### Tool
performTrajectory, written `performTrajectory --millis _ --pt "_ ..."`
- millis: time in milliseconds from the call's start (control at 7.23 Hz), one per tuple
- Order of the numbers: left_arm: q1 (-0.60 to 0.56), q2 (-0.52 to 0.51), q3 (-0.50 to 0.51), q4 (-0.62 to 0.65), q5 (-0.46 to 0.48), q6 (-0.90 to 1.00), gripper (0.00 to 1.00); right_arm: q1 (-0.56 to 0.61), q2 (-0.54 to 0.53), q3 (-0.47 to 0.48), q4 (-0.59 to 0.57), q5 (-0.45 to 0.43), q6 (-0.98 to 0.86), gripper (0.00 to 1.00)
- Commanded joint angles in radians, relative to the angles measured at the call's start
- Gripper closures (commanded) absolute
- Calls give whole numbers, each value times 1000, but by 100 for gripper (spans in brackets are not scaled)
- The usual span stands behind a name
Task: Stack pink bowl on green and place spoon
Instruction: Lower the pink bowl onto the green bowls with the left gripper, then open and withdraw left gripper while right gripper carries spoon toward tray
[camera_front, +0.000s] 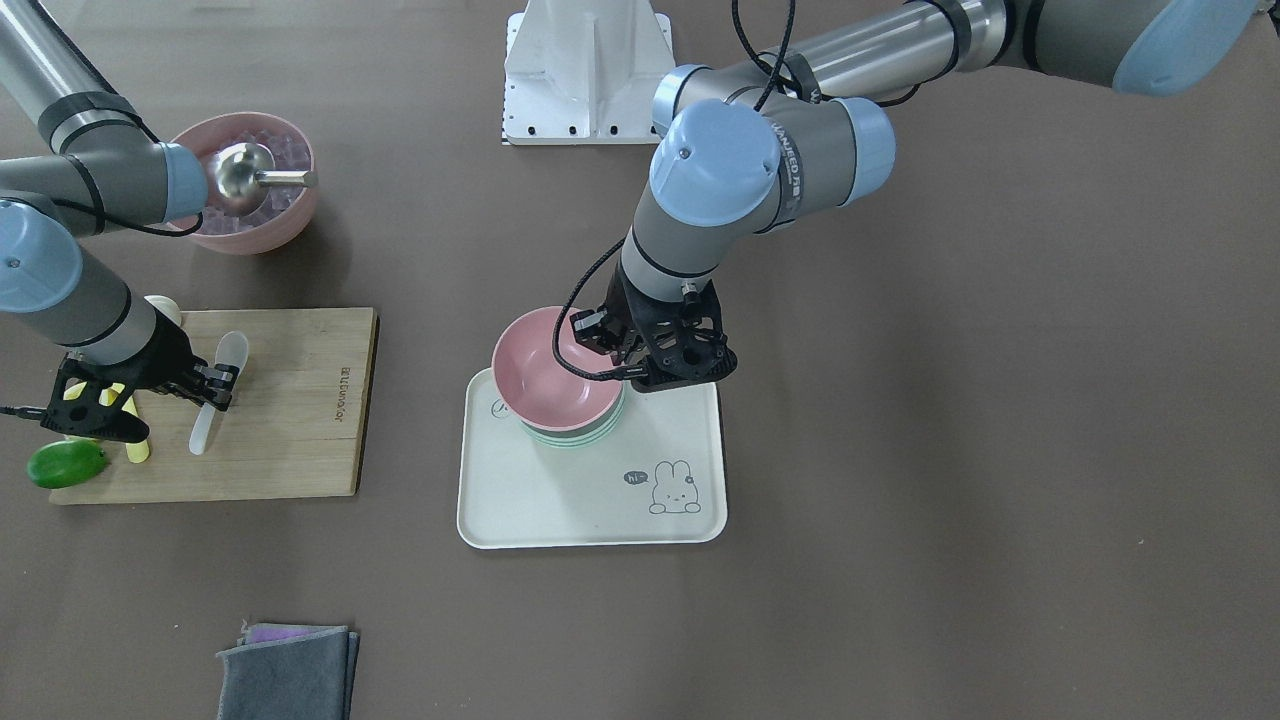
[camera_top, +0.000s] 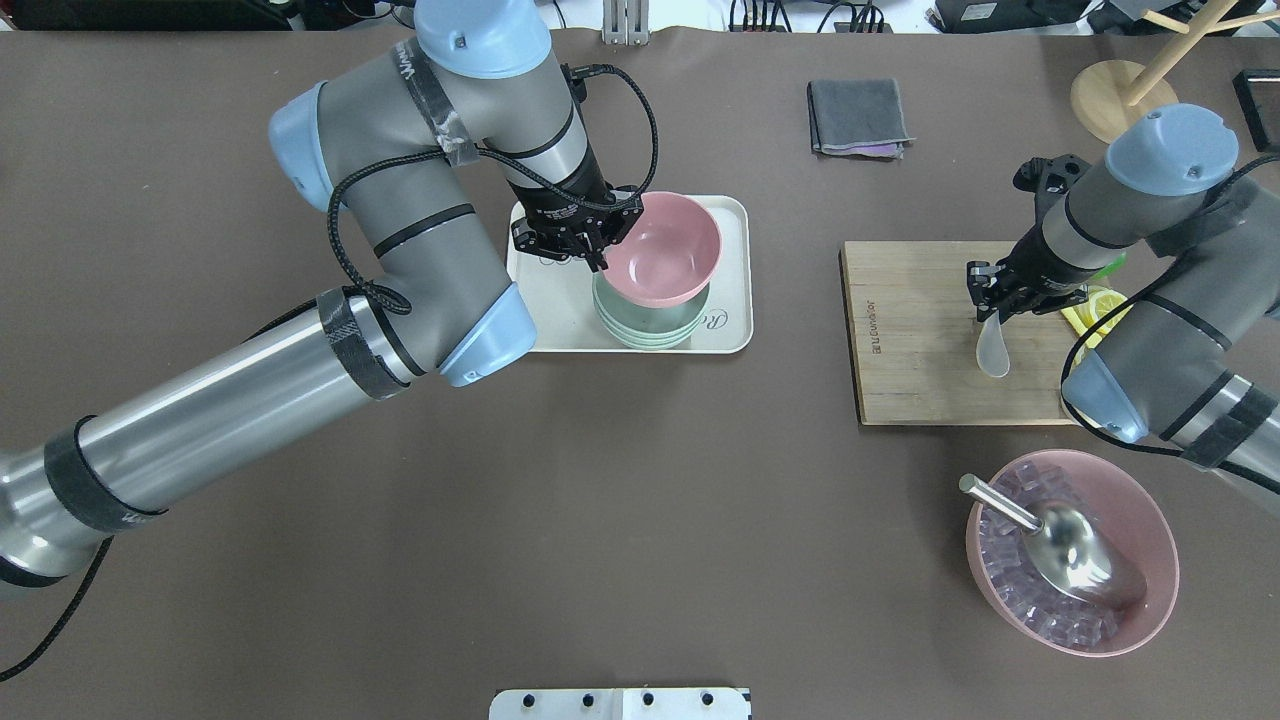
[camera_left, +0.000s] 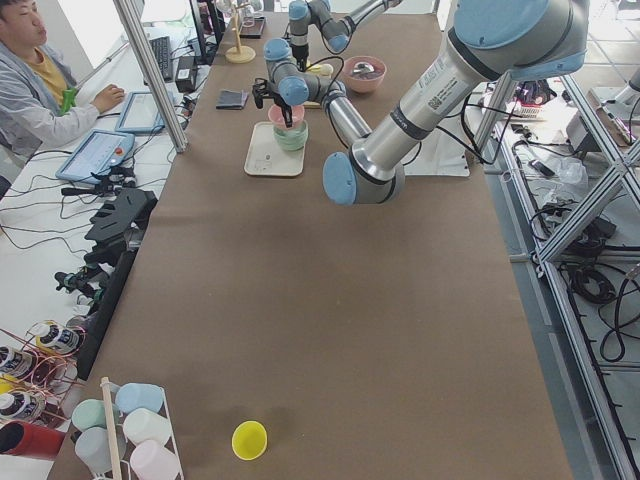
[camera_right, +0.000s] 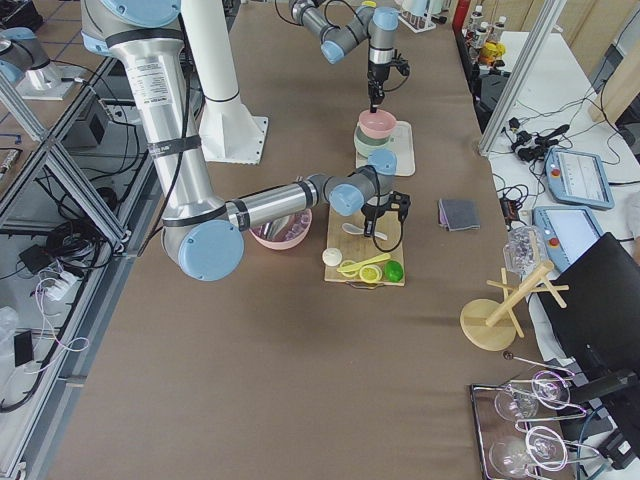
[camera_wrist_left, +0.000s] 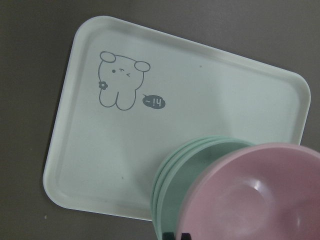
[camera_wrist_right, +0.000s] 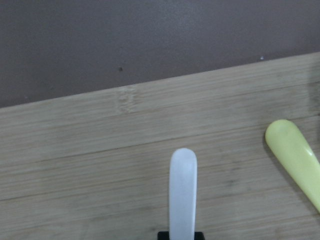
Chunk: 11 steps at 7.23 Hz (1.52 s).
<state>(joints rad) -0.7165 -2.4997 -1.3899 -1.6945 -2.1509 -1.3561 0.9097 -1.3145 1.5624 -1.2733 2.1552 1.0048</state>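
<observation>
My left gripper is shut on the near rim of the pink bowl and holds it tilted, resting on the stack of green bowls on the pale tray. The left wrist view shows the pink bowl overlapping the green bowls. My right gripper is shut on the handle of the white spoon, low over the wooden cutting board. The spoon points away from the fingers in the right wrist view.
A large pink bowl of ice cubes with a metal scoop stands near the board. A yellow spoon and a lime lie on the board's end. A grey cloth and a wooden stand are at the far side.
</observation>
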Motion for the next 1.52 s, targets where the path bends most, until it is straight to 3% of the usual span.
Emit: performTrajectory --millis 0,138,277,415,691,830,1106,1383 --pt "2 -13 18 -16 0 -8 94 0 3 1 0 0 0 100" --pt "3 1 18 -52 12 1 3 2 9 14 -1 0 0 100" --pt "-1 21 -9 -69 58 3 2 0 12 46 -3 -1 0 100" --pt "-23 112 -117 -68 37 27 2 0 65 51 -20 0 4 100" --pt "-101 430 -414 -62 -22 238 2 -18 200 50 -87 -21 125 100" --pt "-151 576 -507 -65 -43 317 2 -49 286 48 -127 -58 229 100" --pt "-219 766 -587 -73 -50 434 2 -128 444 10 -143 -99 532 100" --pt "-222 792 -575 -71 -49 462 2 -196 588 -83 -169 -187 647 100"
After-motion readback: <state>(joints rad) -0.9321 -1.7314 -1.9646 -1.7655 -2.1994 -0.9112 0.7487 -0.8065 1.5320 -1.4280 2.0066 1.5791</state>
